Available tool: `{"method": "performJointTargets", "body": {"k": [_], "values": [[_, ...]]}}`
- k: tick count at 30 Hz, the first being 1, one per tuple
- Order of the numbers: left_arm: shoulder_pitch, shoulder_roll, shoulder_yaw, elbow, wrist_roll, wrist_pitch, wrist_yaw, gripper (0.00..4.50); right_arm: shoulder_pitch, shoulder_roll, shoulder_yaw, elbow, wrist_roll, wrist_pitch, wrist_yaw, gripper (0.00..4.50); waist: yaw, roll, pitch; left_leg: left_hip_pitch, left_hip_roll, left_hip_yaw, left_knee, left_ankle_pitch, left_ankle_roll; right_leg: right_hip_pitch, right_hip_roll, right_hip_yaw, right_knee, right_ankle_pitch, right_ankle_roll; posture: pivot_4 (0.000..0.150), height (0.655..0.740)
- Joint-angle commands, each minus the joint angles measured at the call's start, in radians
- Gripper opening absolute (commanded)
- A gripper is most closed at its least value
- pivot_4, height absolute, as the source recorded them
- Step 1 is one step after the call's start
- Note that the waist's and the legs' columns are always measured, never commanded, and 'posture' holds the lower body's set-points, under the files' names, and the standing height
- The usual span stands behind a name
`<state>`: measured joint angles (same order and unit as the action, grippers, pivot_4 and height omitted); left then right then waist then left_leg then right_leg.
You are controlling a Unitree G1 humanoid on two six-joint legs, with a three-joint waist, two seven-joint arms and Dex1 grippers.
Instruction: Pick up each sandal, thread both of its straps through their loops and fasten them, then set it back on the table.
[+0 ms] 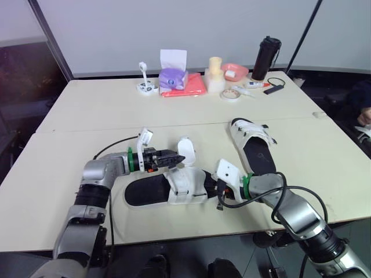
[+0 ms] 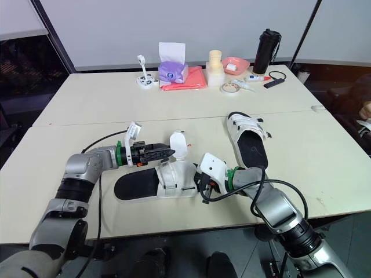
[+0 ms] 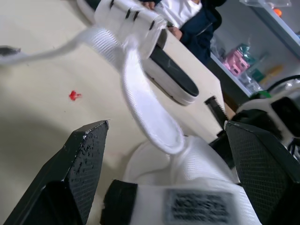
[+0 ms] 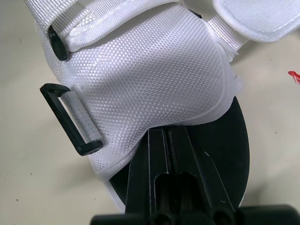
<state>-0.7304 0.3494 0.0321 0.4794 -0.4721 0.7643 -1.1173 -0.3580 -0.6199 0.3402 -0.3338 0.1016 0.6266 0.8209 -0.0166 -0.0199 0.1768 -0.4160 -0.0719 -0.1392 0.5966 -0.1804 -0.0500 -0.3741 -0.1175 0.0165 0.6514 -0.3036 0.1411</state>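
Observation:
The near sandal [image 1: 168,188], black sole with white straps, lies on the table in front of me. One of its straps [image 1: 186,152] stands up loose at its far side. My left gripper [image 1: 174,158] is open, and in the left wrist view the strap [image 3: 145,108] curves up between its spread fingers [image 3: 79,168] without being pinched. My right gripper [image 1: 219,188] is shut on the sandal's right end, its fingers [image 4: 173,159] pressed together at the edge of the white upper beside a black loop [image 4: 70,119]. The second sandal [image 1: 253,145] lies to the right, farther back.
Along the table's far edge stand a purple tissue box [image 1: 172,77] on a red cloth [image 1: 185,88], a cream container [image 1: 215,74], a pink bowl [image 1: 235,71], a tape roll [image 1: 231,94] and a black bottle [image 1: 266,58]. A person [image 1: 362,110] sits past the right edge.

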Motion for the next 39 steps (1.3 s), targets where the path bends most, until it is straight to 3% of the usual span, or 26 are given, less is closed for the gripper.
{"method": "performJointTargets", "body": {"k": [1, 13, 30, 34, 39], "values": [[-0.084, -0.059, 0.014, 0.116, 0.021, -0.082, 0.052, 4.13, 0.006, -0.001, 0.013, 0.01, -0.011, 0.013, -0.001, 0.0, 0.003, 0.0, 0.0, 0.0, 0.0, 0.0, 0.0, 0.0, 0.0, 0.0, 0.0, 0.0, 0.0, 0.0, 0.0, 0.15, 0.7344], [-0.335, -0.212, 0.207, 0.461, -0.067, -0.127, 0.162, 4.13, 0.028, -0.002, 0.01, -0.005, -0.015, 0.02, -0.019, 0.0, 0.002, -0.001, 0.001, -0.001, -0.001, 0.001, 0.001, 0.0, 0.0, 0.0, 0.0, 0.0, 0.0, -0.001, 0.001, 0.15, 0.7344], [-0.381, -0.206, 0.239, 0.374, -0.097, -0.049, 0.155, 4.13, 0.036, 0.006, 0.017, -0.007, -0.012, 0.022, -0.032, 0.0, 0.002, -0.001, 0.001, -0.001, -0.001, 0.001, 0.001, 0.0, 0.0, 0.0, 0.0, -0.001, 0.0, 0.0, 0.001, 0.15, 0.7344], [-0.381, -0.193, 0.227, 0.353, -0.095, -0.042, 0.127, 2.82, 0.037, 0.008, 0.019, -0.007, -0.013, 0.022, -0.031, 0.0, 0.001, -0.001, 0.001, -0.001, -0.001, 0.001, 0.001, 0.0, 0.0, 0.0, 0.0, -0.001, 0.0, 0.0, 0.001, 0.15, 0.7344], [-0.364, -0.183, 0.199, 0.285, -0.097, -0.025, 0.092, 0.19, 0.034, 0.01, 0.019, -0.003, -0.013, 0.022, -0.03, 0.0, 0.0, -0.001, 0.001, -0.001, -0.001, 0.001, 0.001, 0.0, 0.0, 0.0, 0.0, -0.001, 0.0, 0.0, 0.001, 0.15, 0.7344]]}}
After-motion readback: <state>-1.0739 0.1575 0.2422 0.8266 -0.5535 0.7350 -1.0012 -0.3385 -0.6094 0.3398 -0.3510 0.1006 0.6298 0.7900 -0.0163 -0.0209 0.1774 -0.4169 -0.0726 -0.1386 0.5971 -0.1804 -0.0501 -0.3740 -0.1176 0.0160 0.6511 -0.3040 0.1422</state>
